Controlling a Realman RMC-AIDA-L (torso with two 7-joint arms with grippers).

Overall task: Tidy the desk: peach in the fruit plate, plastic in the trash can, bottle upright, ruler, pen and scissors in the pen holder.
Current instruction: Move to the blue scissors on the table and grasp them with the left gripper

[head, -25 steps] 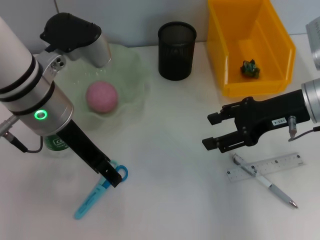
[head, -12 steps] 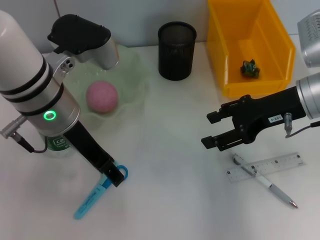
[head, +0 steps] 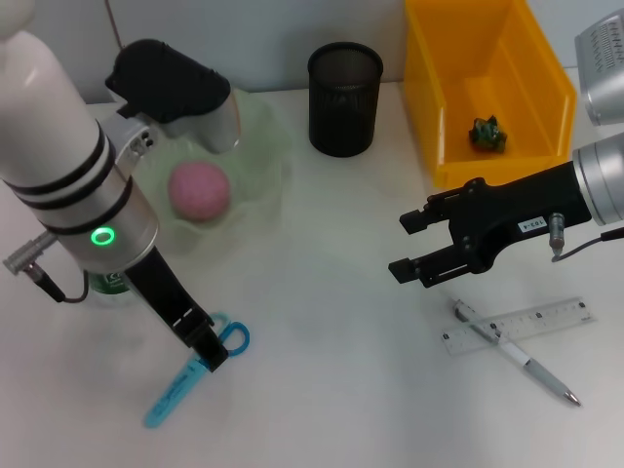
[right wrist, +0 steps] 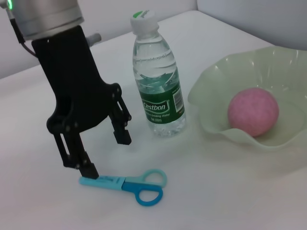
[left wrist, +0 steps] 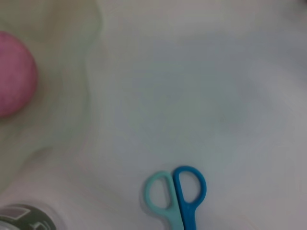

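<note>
Two pincers are over the white worktop [head: 322, 390]. The left pincer [right wrist: 103, 153] is spread apart just above the blue scissors [head: 190, 375], one finger at the blades, not grasping them. Near it, the bottle [right wrist: 160, 91] stands upright beside the pale green fruit plate [head: 263, 132], which holds the pink peach [head: 200, 189]. The right pincer [head: 414, 246] hangs released above the ruler [head: 531, 325] and pen [head: 517, 356], which lie crossed. Behind, the black mesh pen holder [head: 345, 98] stands, its inside hard to see, and the yellow trash can [head: 468, 161] contains a small green plastic piece [head: 487, 134].
</note>
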